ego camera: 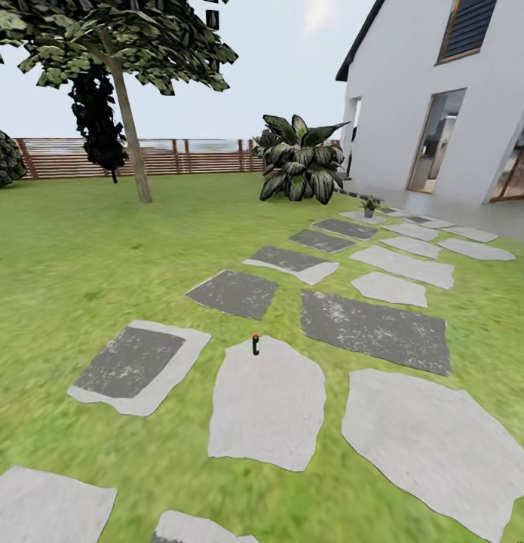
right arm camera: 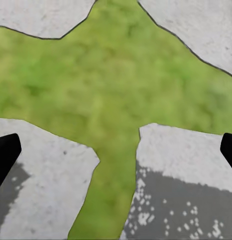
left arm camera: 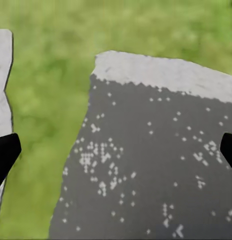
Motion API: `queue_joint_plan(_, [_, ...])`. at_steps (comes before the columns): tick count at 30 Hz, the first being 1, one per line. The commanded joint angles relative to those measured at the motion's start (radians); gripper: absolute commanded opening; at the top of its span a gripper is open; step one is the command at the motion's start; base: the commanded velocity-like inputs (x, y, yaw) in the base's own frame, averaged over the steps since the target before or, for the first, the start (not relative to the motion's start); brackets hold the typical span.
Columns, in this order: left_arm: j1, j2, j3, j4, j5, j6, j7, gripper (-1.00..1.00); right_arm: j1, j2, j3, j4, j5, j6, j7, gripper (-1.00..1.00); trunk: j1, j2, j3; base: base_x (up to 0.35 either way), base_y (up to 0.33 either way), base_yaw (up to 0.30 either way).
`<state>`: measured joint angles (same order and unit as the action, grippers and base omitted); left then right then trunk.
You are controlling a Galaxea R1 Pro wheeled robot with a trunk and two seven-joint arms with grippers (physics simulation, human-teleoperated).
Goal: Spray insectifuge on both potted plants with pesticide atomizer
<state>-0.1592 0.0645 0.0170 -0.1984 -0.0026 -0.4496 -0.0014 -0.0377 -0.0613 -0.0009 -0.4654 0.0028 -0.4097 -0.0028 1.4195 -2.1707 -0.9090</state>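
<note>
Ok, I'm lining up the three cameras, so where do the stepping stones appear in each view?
Head view: stepping stones run from the foreground toward the house; a spray bottle stands on one pale stone's far edge.
Left wrist view: a dark stone with a pale rim, grass beside it.
Right wrist view: several stones surround a branching strip of grass.
Shared landmark: the green grass between stones.

Little of the robot itself is on show from here. In the left wrist view, the left gripper (left arm camera: 116, 152) appears as two plain black fingertips (left arm camera: 5, 152), matte and unmarked, with blunt angled ends. The right gripper (right arm camera: 116, 150) looks the same in the right wrist view: two dark, smooth fingertips (right arm camera: 5, 150) with slanted edges. No screws, cables or labels can be made out on either.
</note>
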Motion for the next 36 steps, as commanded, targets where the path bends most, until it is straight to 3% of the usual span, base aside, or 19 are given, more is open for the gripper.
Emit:
queue_joint_plan(1, [0.000, 0.000, 0.001, 0.001, 0.000, -0.003, 0.000, 1.00, -0.001, 0.000, 0.000, 0.000, 0.000, -0.003, 0.000, 1.00, 0.000, 0.000, -0.001, 0.291, 0.226, -0.264])
queue_joint_plan(12, [0.000, 0.000, 0.001, 0.001, 0.000, -0.004, 0.000, 1.00, -0.001, 0.000, 0.001, -0.001, 0.001, -0.005, 0.000, 1.00, 0.000, 0.000, -0.001, 0.301, 0.180, -0.190])
queue_joint_plan(30, [0.000, 0.000, 0.001, 0.001, 0.000, -0.004, 0.000, 1.00, -0.001, 0.000, 0.003, -0.001, 0.003, -0.007, 0.000, 1.00, 0.000, 0.000, -0.001, 0.336, 0.006, -0.006])
queue_joint_plan(36, [0.000, 0.000, 0.000, 0.001, 0.000, -0.004, 0.000, 1.00, -0.001, 0.000, 0.002, -0.001, 0.002, -0.006, 0.000, 1.00, 0.000, 0.000, -0.001, 0.337, 0.000, -0.186])
